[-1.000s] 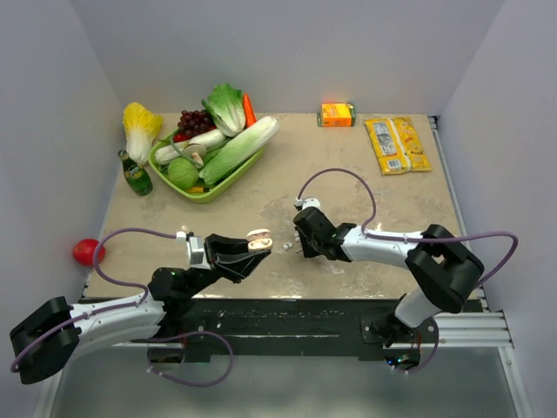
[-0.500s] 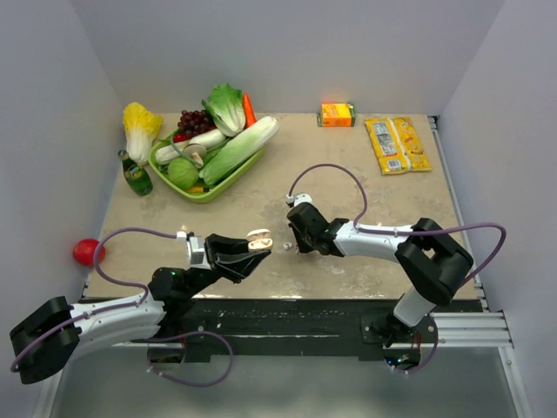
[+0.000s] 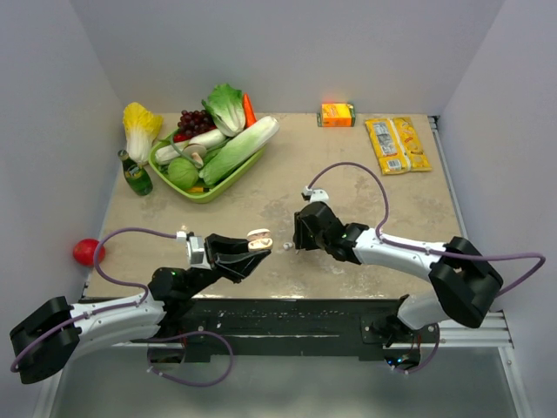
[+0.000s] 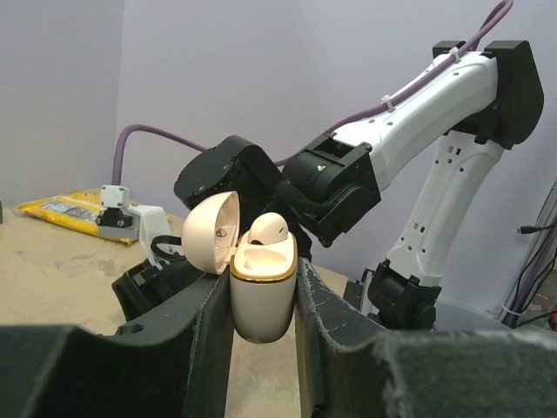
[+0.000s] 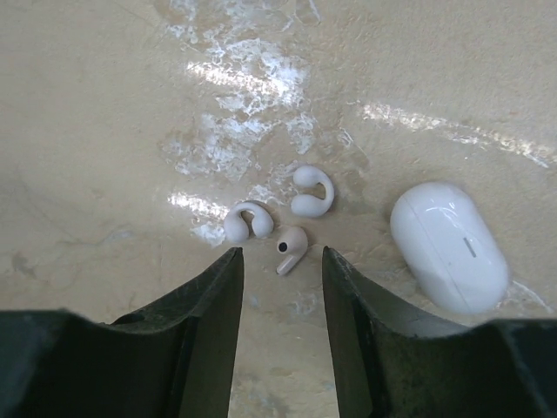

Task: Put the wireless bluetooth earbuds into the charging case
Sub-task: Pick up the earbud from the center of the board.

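1. The left jaws are closed on the lower body of the charging case (image 4: 261, 300), which is held upright above the near part of the counter (image 3: 365, 174). The case's hinged lid (image 4: 211, 233) is seen swung open to the left in the left wrist view.
2. A seated earbud (image 4: 268, 228) is shown resting in the open case, its rounded top raised above the gold-coloured rim.
3. The right jaws are parted to a moderate width with nothing gripped between them. They are placed low over the counter, just to the right of the held case in the top view.
4. A loose earbud (image 5: 291, 246) with a short stem is seen lying on the counter at the mouth of the gap between the right fingertips (image 5: 228, 261). Whether either tip is touched cannot be told.
5. Two white C-shaped earpieces (image 5: 248, 220) (image 5: 312, 190) are seen just beyond the loose earbud, near each other. A closed white oval case (image 5: 448, 246) lies on the counter to their right.
6. At the far left of the counter, a green tray (image 3: 209, 195) heaped with vegetables is shown, with a green bottle (image 3: 135, 174) beside it.
7. Along the far edge, an orange carton (image 3: 338, 114) and a yellow packet (image 3: 397, 144) are seen. A red ball (image 3: 87, 252) lies at the counter's left edge.
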`<control>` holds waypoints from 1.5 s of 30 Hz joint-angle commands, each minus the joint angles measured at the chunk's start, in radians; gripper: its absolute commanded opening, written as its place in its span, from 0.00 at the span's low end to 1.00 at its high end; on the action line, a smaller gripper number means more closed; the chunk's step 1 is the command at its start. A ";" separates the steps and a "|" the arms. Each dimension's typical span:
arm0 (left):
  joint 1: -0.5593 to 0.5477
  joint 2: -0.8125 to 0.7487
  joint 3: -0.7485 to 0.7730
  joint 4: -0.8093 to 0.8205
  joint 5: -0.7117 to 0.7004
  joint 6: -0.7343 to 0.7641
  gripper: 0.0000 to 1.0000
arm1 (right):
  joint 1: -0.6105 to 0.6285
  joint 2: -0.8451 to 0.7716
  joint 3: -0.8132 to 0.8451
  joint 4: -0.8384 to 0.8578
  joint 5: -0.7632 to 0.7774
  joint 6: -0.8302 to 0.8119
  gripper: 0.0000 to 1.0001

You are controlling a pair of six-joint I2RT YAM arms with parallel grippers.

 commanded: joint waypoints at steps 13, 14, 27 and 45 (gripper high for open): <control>-0.010 -0.011 -0.124 0.323 -0.006 -0.001 0.00 | 0.007 0.138 0.029 0.069 -0.015 0.168 0.45; -0.010 -0.014 -0.125 0.322 -0.007 -0.001 0.00 | 0.007 0.141 0.030 0.067 -0.015 0.168 0.45; -0.010 -0.022 -0.125 0.319 -0.001 -0.003 0.00 | 0.007 0.163 0.001 0.067 -0.005 0.148 0.38; -0.011 -0.026 -0.125 0.307 -0.007 0.002 0.00 | 0.005 0.166 0.001 0.011 0.045 0.029 0.11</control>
